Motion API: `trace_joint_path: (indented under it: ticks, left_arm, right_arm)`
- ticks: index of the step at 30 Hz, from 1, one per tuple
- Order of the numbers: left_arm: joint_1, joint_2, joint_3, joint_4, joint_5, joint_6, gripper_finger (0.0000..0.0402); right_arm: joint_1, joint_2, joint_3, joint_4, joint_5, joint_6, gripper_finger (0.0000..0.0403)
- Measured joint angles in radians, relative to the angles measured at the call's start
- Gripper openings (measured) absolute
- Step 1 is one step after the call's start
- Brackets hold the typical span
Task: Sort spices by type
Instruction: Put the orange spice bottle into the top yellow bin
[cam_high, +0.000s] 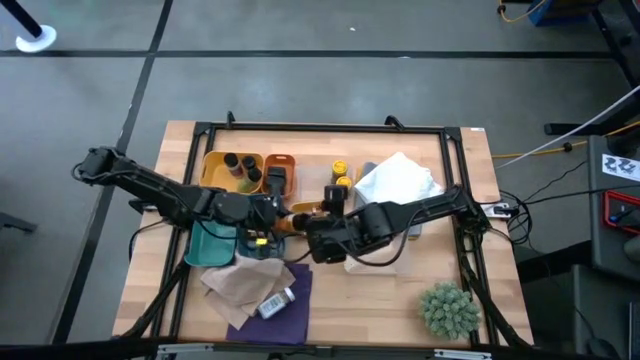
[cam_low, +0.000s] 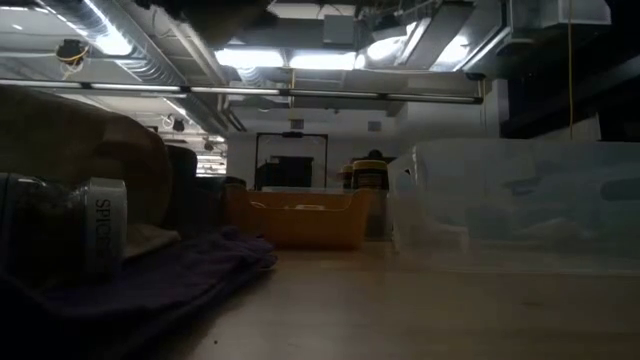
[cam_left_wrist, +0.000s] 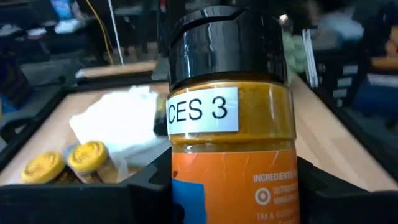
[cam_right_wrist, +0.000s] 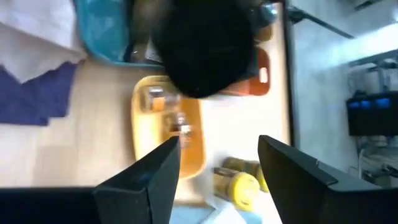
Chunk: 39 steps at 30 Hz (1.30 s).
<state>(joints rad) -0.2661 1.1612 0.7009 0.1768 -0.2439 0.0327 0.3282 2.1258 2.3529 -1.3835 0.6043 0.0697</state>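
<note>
1 black-capped spice jar (cam_left_wrist: 229, 124) is clamped in the left gripper (cam_high: 262, 213), close beside the teal tray (cam_high: 210, 245). Nothing is held between the spread fingers of the right gripper (cam_high: 322, 238). Beyond them, 2 yellow-capped jars (cam_high: 340, 174) and 1 jar (cam_high: 277, 302) on the purple cloth (cam_high: 275, 298) are left unsorted.

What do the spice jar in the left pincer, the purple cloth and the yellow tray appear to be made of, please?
Black-capped spice jar: clear glass or plastic wall, orange-brown powder showing through; glossy black cap, likely plastic; white paper-like label.
Purple cloth: soft matte fabric, rumpled in folds.
Yellow tray: smooth moulded plastic, by its even colour and rounded rim.
</note>
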Motion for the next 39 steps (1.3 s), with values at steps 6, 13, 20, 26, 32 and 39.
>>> trace_joint_path:
  ticks: [6,13,20,26,32,39]
  left_arm:
    - [0.001,-0.075,0.000,0.000,-0.053,0.044,0.0159]
    - [0.000,-0.219,0.000,-0.045,-0.291,0.105,0.0159]
    - [0.001,-0.353,-0.001,-0.227,-0.632,0.016,0.0159]
    - [0.001,-0.390,-0.002,-0.541,-0.778,-0.193,0.0159]
    - [0.001,-0.390,-0.062,-0.754,-0.868,-0.405,0.0159]
    - [0.001,-0.390,-0.176,-0.805,-0.894,-0.586,0.0159]
  right_arm:
    - [-0.003,-0.001,0.001,-0.057,0.015,0.009,0.0215]
    - [-0.002,-0.025,0.001,-0.138,0.042,0.038,0.0215]
    - [-0.011,-0.076,0.003,-0.162,0.092,0.083,0.0216]
    - [-0.037,-0.081,0.002,-0.116,0.155,0.082,0.0216]
    - [-0.148,-0.080,-0.066,0.043,0.113,0.030,0.0216]
    - [-0.311,-0.080,-0.190,0.445,-0.178,-0.157,0.0216]
